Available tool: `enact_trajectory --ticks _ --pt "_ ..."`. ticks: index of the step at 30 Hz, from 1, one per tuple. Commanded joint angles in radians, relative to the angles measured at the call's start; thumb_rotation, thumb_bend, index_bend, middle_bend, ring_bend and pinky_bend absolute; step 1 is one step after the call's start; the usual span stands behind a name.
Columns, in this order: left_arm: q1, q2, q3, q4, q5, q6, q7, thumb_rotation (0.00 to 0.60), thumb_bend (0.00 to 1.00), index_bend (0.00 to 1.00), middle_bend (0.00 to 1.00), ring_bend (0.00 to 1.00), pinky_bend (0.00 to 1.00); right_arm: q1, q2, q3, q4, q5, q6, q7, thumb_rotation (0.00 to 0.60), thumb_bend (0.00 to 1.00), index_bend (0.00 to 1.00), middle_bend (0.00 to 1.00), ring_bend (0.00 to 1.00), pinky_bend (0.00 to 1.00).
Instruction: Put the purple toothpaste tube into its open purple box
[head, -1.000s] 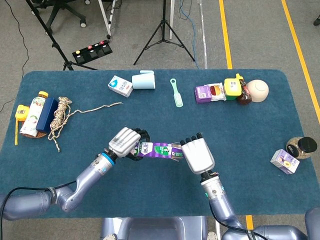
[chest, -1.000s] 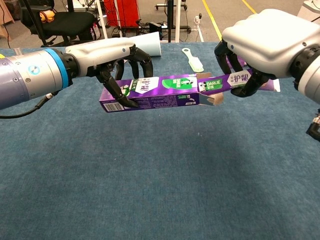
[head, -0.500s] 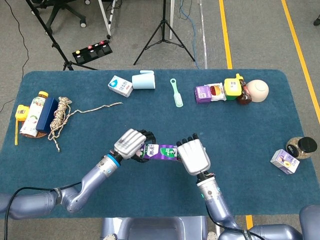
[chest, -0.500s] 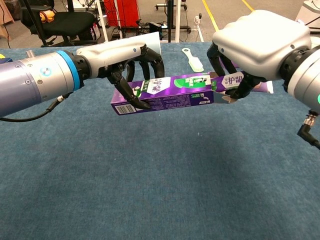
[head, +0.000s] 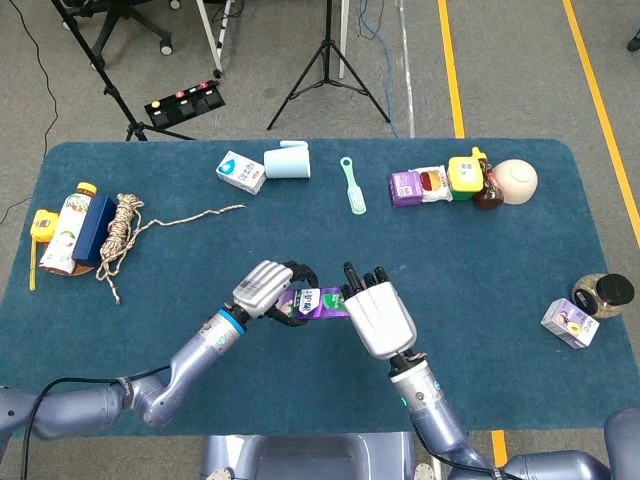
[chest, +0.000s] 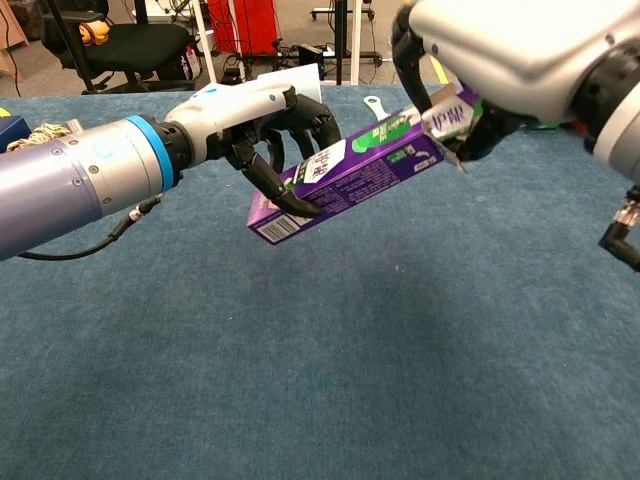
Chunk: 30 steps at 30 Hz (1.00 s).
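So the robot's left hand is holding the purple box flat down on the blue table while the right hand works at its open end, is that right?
Not quite. The purple box is not on the table: the chest view shows the left hand holding it tilted in the air, above the blue surface. The right hand is indeed at its open end.

A lab or studio is being shown. A tripod (head: 326, 62) and office chair (head: 128, 22) are being kept at 12 o'clock, beyond the blue table (head: 500, 250).
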<state>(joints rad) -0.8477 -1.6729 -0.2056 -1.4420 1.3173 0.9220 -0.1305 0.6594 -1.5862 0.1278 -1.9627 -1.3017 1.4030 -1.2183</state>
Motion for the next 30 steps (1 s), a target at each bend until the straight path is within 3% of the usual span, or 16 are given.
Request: enact_trajectory --ticks 1,8,13,19,24,30 --pt "0.003 -0.033 -0.006 0.039 0.025 0.012 -0.077 0.600 0.22 0.49 0.41 0.36 0.60 -0.010 0.025 -0.005 -0.063 -0.049 0.026 -0.009 0.600 0.27 0.00 0.17 0.51 0.40" --pt "0.010 -0.088 0.003 0.111 0.101 0.070 -0.232 0.600 0.22 0.51 0.43 0.37 0.60 -0.049 0.081 -0.002 -0.130 -0.177 0.096 -0.046 0.600 0.27 0.00 0.16 0.49 0.36" --pt "0.010 -0.098 0.007 0.133 0.122 0.087 -0.266 0.600 0.22 0.51 0.43 0.37 0.60 -0.075 0.118 0.040 -0.124 -0.256 0.155 -0.059 0.600 0.27 0.00 0.16 0.49 0.36" --pt "0.011 -0.084 0.006 0.138 0.134 0.103 -0.263 0.600 0.21 0.51 0.43 0.37 0.60 -0.113 0.169 0.091 -0.118 -0.221 0.181 -0.019 0.600 0.27 0.00 0.17 0.49 0.36" --pt "0.004 -0.045 0.040 0.172 0.148 0.081 -0.094 0.600 0.21 0.51 0.43 0.37 0.60 -0.134 0.198 0.109 -0.049 -0.140 0.157 0.054 0.600 0.28 0.00 0.17 0.49 0.35" --pt "0.010 -0.021 0.048 0.181 0.072 0.029 0.112 0.600 0.21 0.51 0.43 0.37 0.60 -0.146 0.213 0.121 0.075 -0.050 0.099 0.214 0.600 0.28 0.02 0.19 0.49 0.33"
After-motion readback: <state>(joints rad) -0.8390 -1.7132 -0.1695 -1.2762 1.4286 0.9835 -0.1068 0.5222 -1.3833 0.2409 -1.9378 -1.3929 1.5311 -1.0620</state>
